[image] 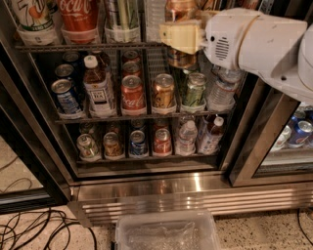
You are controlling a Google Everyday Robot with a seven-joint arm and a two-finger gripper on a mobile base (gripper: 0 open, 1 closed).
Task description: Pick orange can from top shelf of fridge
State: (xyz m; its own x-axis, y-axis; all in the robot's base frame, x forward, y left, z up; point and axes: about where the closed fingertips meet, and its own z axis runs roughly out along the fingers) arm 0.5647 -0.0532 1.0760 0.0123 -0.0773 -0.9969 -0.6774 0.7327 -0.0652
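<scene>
The orange can (180, 58) is tall, slim and copper-coloured. It shows above and below my gripper (179, 36), whose cream fingers (171, 37) are closed around its middle. The can's base hangs below the front rail of the top shelf (73, 46), in front of the rack. My white arm (259, 44) comes in from the upper right. The fridge (146, 190) has black door frames and a ribbed steel base.
On the top shelf, left of the can, stand a green-striped can (122, 14), a red cola bottle (78, 17) and another can. Lower racks hold short cans and bottles. A clear plastic bin (166, 232) and cables (29, 229) lie on the floor.
</scene>
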